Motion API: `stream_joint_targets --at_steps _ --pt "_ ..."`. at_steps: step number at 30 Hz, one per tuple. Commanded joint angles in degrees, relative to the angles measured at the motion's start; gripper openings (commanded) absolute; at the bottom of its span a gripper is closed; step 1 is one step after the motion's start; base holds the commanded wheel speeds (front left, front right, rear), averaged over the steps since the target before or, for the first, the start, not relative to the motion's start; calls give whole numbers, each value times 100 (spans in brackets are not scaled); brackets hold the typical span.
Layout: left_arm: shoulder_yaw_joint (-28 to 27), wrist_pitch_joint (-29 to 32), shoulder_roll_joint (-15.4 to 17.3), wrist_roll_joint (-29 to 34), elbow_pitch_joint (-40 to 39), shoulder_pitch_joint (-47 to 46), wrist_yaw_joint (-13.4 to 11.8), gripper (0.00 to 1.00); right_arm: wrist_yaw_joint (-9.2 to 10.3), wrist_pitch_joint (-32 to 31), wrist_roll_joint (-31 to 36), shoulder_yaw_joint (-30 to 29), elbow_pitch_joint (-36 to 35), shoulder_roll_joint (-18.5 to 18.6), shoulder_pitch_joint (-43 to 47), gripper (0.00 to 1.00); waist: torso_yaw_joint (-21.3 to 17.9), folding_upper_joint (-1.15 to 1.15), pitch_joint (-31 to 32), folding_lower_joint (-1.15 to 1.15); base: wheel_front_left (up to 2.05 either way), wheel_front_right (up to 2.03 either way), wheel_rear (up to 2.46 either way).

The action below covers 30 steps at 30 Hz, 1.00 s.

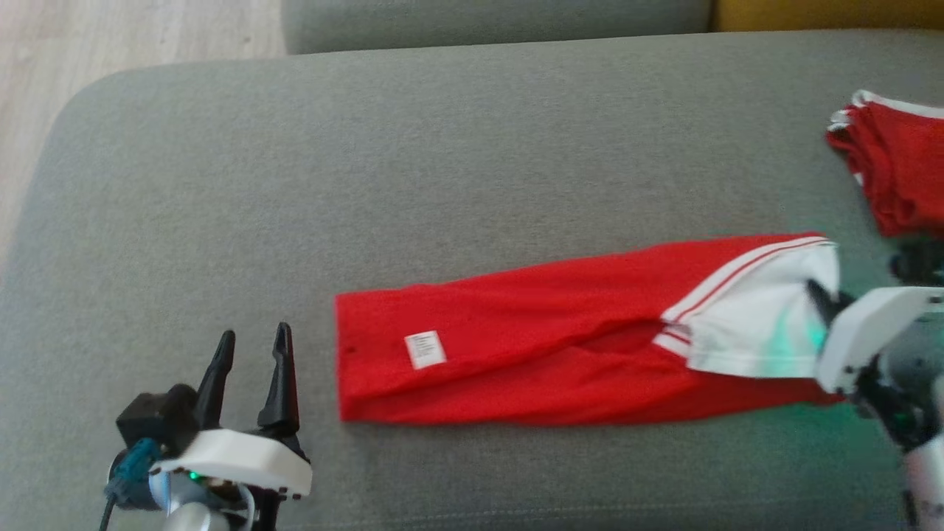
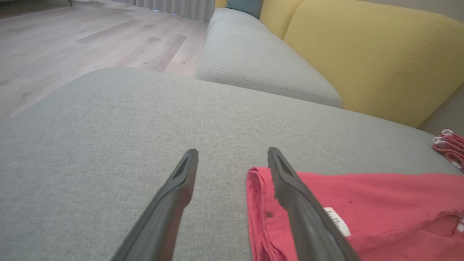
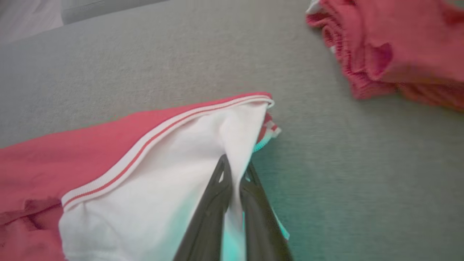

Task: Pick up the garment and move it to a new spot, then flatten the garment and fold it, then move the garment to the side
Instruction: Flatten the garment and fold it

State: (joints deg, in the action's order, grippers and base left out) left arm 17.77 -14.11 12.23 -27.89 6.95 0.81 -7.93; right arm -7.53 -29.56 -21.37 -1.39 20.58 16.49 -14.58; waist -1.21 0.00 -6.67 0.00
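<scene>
Head view: the garment [image 1: 531, 346] lies as a long red strip on the sofa cushion [image 1: 442, 147]. The left hand [image 1: 254, 333] hovers wide open just beside its left end.

Left wrist view: the left hand [image 2: 232, 152] is left of that edge, and it should pinch all layers.

Right wrist view: the right hand [image 3: 235, 165] is closed on the white end. The red pile [image 3: 398, 47] nearby could snag the fold.

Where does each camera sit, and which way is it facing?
Head view: on the head, looking down at the red garment on the grey cushion; left claw lower left, right claw right edge.
Left wrist view: along the open left claw, over the cushion toward the yellow backrest.
Right wrist view: along the right claw, shut on the garment's white part.
All share the garment and folded red pile.
</scene>
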Motion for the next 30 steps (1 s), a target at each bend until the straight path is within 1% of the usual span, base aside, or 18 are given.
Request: stream_joint_targets --at_steps 1,3,6,7,12,18,22,26,30 --pt "-201 -6 92 37 -214 -189 -34 100 4 54 -44 -27 -295 203 -28 0 -83 0 36 0 0 0 0" --pt "-192 1 93 34 -226 -181 -44 100 4 -2 -30 -161 -514 264 56 0 -154 0 53 0 0 0 0" --pt "-187 3 106 21 -211 -185 -36 100 4 -126 2 -273 -838 253 187 0 -243 0 72 0 0 0 0" --pt "-173 2 110 12 -179 -205 -23 100 4 -208 -7 -187 -1129 140 301 0 -304 0 101 0 0 0 0" --pt "-112 33 95 20 -171 -240 -31 100 4 -302 -119 264 -1588 -79 411 0 -305 0 158 0 0 0 0" --pt "-72 40 96 5 -153 -253 -21 100 4 -351 -410 890 -2037 -173 485 0 -136 0 245 0 0 0 0" --pt "-53 34 83 -16 -136 -265 -7 100 4 -340 -611 1283 -2224 -324 520 0 33 0 294 0 0 0 0" --pt "-43 22 71 -34 -112 -269 5 100 4 -243 -748 1600 -2266 -608 508 0 191 0 311 0 0 0 0" --pt "-4 9 41 -39 -85 -297 35 100 4 -115 -814 1918 -2070 -957 418 0 367 0 304 0 0 0 0"
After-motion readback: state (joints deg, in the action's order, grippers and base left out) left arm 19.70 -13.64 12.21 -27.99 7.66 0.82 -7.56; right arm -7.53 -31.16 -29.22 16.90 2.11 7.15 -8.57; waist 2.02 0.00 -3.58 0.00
